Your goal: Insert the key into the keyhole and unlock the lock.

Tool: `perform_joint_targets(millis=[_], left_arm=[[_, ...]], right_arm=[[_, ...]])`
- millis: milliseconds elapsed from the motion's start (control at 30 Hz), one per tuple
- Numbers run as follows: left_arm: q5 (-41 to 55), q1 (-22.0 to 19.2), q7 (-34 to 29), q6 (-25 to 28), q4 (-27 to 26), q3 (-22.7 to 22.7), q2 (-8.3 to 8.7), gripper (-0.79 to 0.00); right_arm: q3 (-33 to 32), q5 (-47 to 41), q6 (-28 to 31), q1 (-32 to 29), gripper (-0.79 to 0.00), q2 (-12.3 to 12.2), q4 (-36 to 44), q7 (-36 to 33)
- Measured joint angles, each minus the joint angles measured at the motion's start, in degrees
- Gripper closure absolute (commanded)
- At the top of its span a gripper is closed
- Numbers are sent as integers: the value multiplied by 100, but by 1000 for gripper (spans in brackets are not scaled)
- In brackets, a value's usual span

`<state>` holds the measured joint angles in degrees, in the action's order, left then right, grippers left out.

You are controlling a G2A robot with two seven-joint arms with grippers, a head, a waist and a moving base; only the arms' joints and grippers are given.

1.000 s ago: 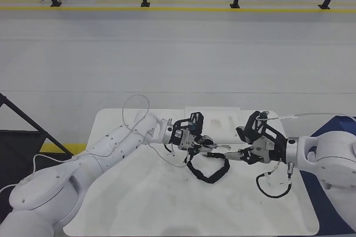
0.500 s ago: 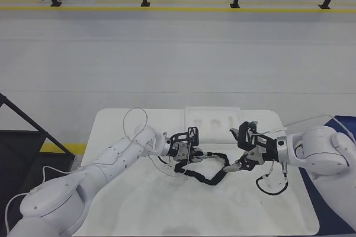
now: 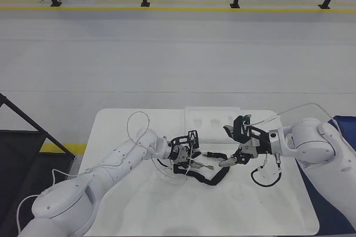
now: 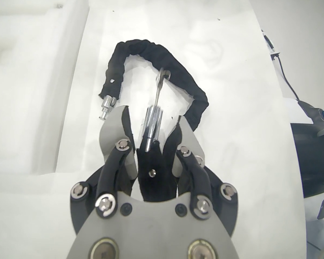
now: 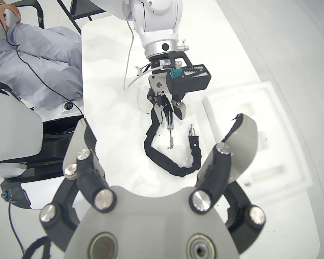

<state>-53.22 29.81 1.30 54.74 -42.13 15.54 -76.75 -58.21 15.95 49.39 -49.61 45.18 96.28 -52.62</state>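
Nearest the table's [image 3: 166, 207] front edge, the chain [image 4: 151, 52] curls in a limp loop of black woven sleeve. Beyond it, mid-table, the left gripper [image 4: 152, 114] is opening to let go of the lock [image 4: 151, 128], a ribbed chrome barrel. The flat steel key [image 4: 159, 90] juts from its keyhole in line with the barrel, bow toward the right gripper [image 5: 162, 121], which hangs wide open, empty and near it. The chain's chrome pin [image 4: 105, 107] lies free. A white foam tray [image 3: 213, 118] sits at the far edge.
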Motion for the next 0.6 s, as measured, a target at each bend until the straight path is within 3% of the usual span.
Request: perform_joint_targets(millis=[133,233,467,600], left_arm=[[-247,-100,658,124,-10,242,79,-785],[-619,-149,1450,229,-170,513,251,-785],[-1264,-294,2606,326,-872,1036,832,-785],[-1192,-399,2804,326,-1236,1126,1157,-785]], right_arm=[[141,-106,82,218,-785,51,-280,27],[242,-175,163,418,-785,100,-505,86],[590,-554,491,1102,-785,226,-1166,260],[744,-620,624,1524,-785,257,-1489,397]])
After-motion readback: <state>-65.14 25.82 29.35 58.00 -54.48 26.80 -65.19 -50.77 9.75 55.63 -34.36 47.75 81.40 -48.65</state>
